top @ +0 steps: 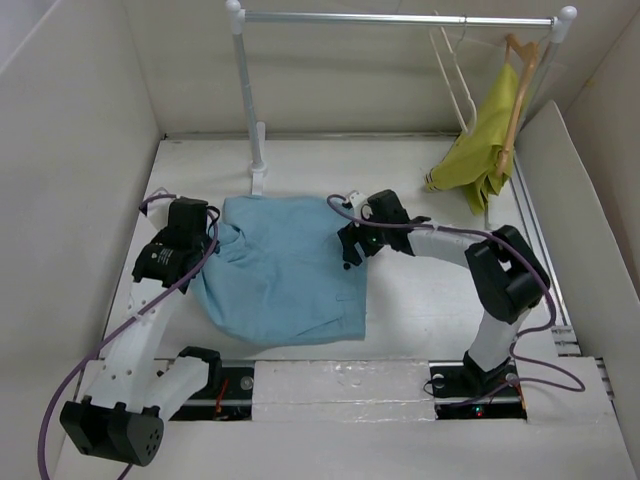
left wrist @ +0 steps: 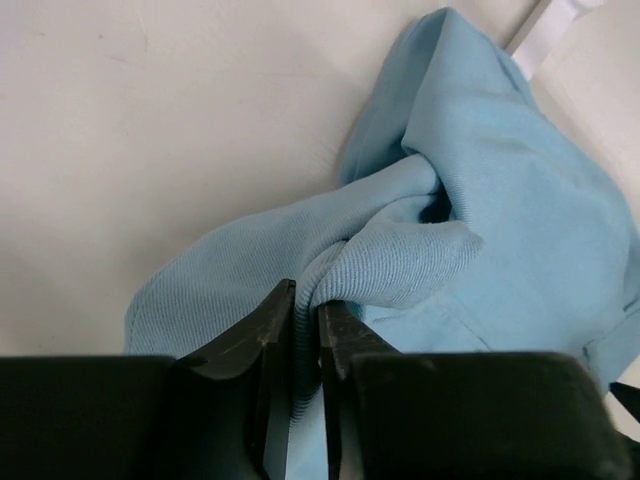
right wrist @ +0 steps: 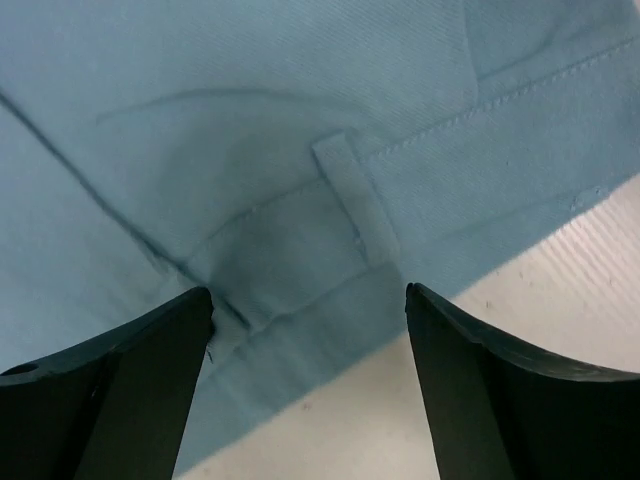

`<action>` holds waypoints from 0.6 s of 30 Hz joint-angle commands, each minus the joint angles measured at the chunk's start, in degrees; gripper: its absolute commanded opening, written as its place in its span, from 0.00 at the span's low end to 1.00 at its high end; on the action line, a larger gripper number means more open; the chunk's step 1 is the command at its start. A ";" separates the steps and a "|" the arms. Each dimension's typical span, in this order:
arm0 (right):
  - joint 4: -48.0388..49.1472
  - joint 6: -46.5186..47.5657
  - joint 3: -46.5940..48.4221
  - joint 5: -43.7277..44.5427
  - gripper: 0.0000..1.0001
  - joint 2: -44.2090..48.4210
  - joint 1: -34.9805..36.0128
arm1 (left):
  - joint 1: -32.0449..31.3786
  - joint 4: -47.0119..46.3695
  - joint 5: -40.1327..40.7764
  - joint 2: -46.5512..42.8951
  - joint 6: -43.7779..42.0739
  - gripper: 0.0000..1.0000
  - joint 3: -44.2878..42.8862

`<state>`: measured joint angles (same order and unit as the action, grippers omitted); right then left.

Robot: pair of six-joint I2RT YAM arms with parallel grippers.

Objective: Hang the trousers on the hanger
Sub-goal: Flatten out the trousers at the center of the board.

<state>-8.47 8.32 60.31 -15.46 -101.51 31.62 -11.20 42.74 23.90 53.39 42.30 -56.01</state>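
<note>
The light blue trousers [top: 285,270] lie folded on the white table. My left gripper [top: 207,240] is shut on a bunched fold at their left edge; the left wrist view shows the cloth [left wrist: 420,240] pinched between the black fingers [left wrist: 272,330]. My right gripper [top: 347,250] is open over the right edge of the trousers; the right wrist view shows the waistband with a belt loop [right wrist: 357,200] between its spread fingers [right wrist: 150,350]. The thin cream-white hanger [top: 455,75] hangs from the rail at the back right.
A metal rail [top: 400,18] on a white post [top: 250,110] stands at the back. A tan wooden hanger [top: 515,95] with a yellow-green garment [top: 480,150] hangs beside the white one. White walls close in both sides.
</note>
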 commanded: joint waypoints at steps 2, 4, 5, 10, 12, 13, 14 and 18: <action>13.02 -8.22 -3.53 -3.43 0.85 -2.28 0.90 | 0.30 -2.75 0.28 -0.47 -2.05 0.05 -3.76; 15.92 -12.16 -7.91 -4.39 0.85 -1.85 1.96 | 0.30 -4.06 -2.00 -0.82 -1.79 0.01 -1.31; 19.77 -13.49 -9.67 -5.10 0.85 -1.58 2.92 | 0.30 -4.68 -2.80 -1.00 -1.26 0.00 -0.34; 19.55 -15.35 -12.59 0.52 0.58 -2.02 6.61 | 0.30 -7.05 -7.10 -1.79 -0.29 0.00 4.33; 18.41 -15.09 -12.06 2.62 0.32 -2.37 6.62 | 0.30 -7.15 -7.46 -1.79 -0.55 0.00 4.07; 18.14 -14.91 -11.89 2.98 0.24 -2.11 6.62 | 0.30 -7.15 -7.29 -1.79 -0.90 0.00 3.72; 17.18 -14.65 -11.45 3.59 0.14 -0.72 6.62 | 0.30 -7.23 -7.29 -1.79 -1.17 0.00 3.37; 10.60 -12.19 -10.74 9.30 0.00 8.39 6.01 | 0.30 -7.23 -7.90 -1.79 -1.96 0.00 0.30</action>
<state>9.63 -4.73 49.74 -10.31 -100.07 37.58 -11.11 38.00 17.58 52.60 41.10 -52.03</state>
